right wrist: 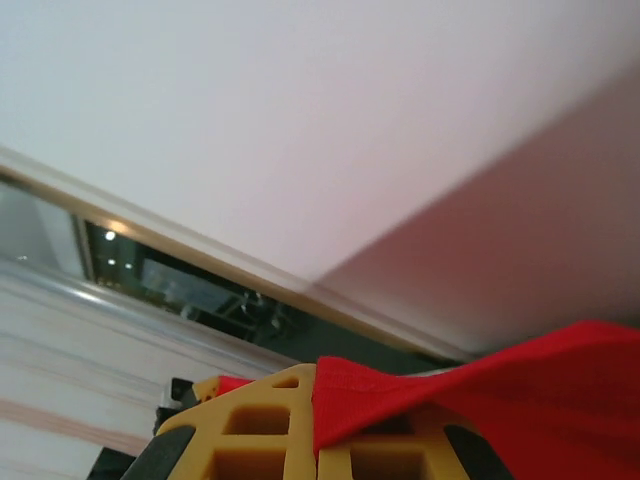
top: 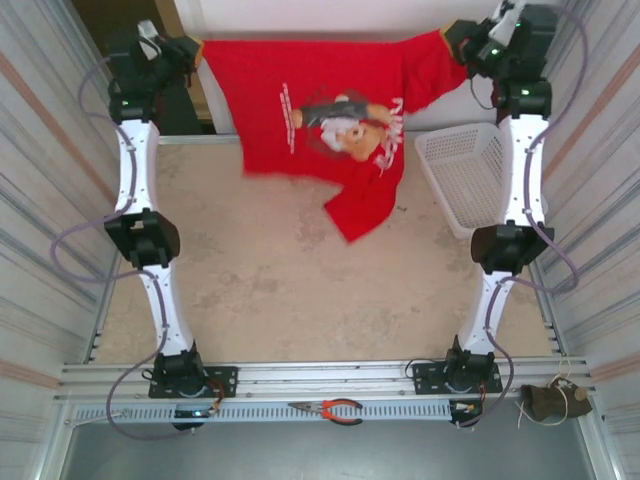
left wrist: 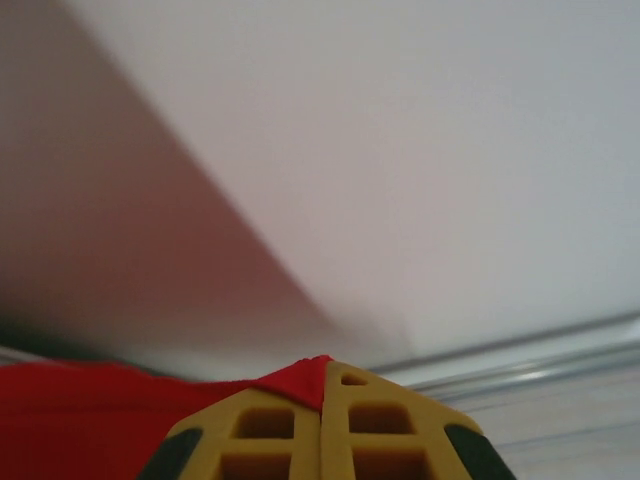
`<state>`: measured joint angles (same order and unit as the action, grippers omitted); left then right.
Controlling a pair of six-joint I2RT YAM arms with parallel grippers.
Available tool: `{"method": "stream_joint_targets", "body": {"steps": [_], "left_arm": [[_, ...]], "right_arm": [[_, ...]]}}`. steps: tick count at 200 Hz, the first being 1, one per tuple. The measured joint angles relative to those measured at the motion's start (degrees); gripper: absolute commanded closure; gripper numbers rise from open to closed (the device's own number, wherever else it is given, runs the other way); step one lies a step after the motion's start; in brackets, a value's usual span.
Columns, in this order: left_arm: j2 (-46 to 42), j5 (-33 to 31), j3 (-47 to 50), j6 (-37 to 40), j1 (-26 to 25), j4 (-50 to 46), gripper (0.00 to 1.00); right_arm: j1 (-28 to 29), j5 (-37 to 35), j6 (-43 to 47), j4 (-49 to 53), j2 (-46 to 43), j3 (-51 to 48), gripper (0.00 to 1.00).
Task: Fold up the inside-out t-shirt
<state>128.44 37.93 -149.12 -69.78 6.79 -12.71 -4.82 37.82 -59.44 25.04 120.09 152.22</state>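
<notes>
The bright red t-shirt hangs stretched between both arms at the far end of the table, its teddy-bear graphic and white lettering facing up. One sleeve droops to the table at centre right. My left gripper is shut on the shirt's left top corner; red cloth pokes out between its yellow fingers. My right gripper is shut on the right top corner, and red cloth drapes over its yellow fingers.
A white plastic basket stands at the table's right side under the right arm. Red-handled pliers lie on the rail at the near edge. Corrugated walls close in left and right.
</notes>
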Motion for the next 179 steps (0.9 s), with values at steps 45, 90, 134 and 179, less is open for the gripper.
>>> {"method": "stream_joint_targets", "body": {"steps": [45, 90, 134, 179], "left_arm": [[-19.96, 2.75, 13.77, 2.49, 1.68, 7.87, 1.00], [-39.41, 4.09, 58.53, 10.47, 2.16, 16.87, 1.00], [-43.78, 4.55, 100.24, 19.06, 2.56, 16.48, 1.00], [-52.89, 5.55, 115.47, 26.53, 2.56, 11.96, 1.00]], "right_arm": [[1.95, -1.07, 4.70, -5.77, -26.25, -22.62, 1.00], [13.94, -8.76, 12.79, -12.04, -55.98, -73.40, 1.00], [30.36, -23.78, 14.64, -7.74, -69.70, -118.97, 1.00], [43.30, -36.35, 7.65, 1.81, -91.58, -132.50, 1.00]]}}
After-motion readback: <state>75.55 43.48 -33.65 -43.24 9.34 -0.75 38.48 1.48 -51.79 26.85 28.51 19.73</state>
